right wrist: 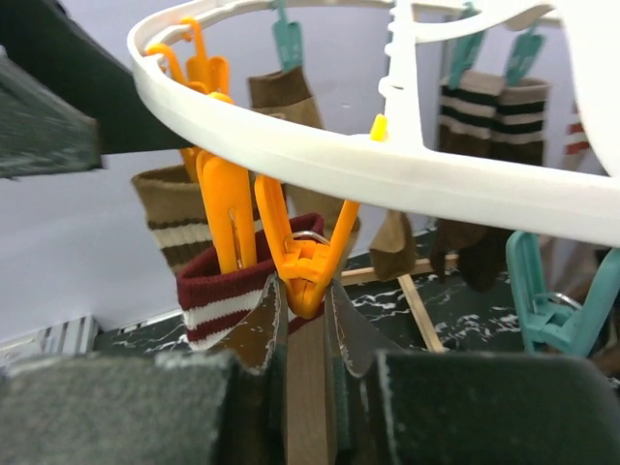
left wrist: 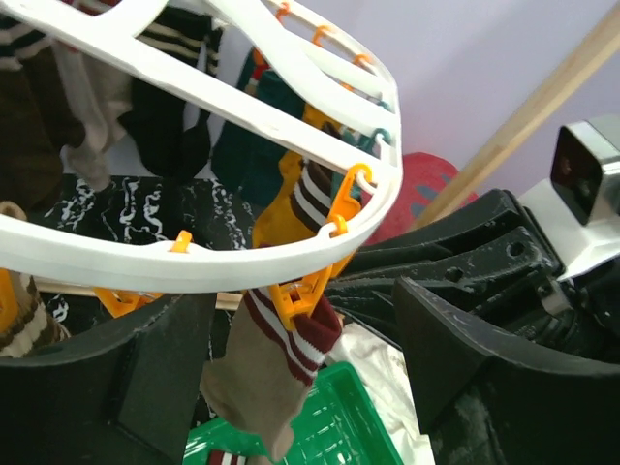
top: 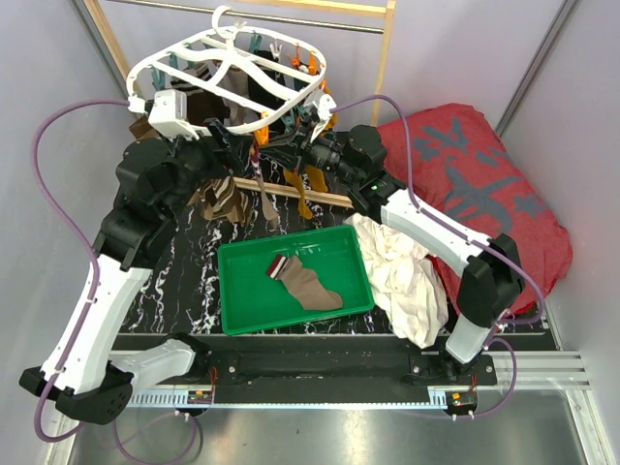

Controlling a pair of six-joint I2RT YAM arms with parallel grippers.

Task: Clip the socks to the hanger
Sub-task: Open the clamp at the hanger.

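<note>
The right tool (right wrist: 305,291) is closed on an orange clip (right wrist: 302,260) that hangs from the rim of the white hanger (right wrist: 291,145), one fingertip pressed against each side of the clip's lower end. A tan sock (left wrist: 266,378) with a maroon and cream striped cuff hangs at this clip, its cuff lying against the right tool's left finger; the left wrist view shows it dangling from the clip. The left tool (left wrist: 295,315) is open wide, its two fingers standing well apart on either side of the same clip and sock without touching them. Other brown and striped socks (right wrist: 489,121) hang from teal and orange clips around the hanger. Below, one more brown sock (top: 308,287) lies in a green tray (top: 247,291) on the black marbled surface (top: 184,281).
</note>
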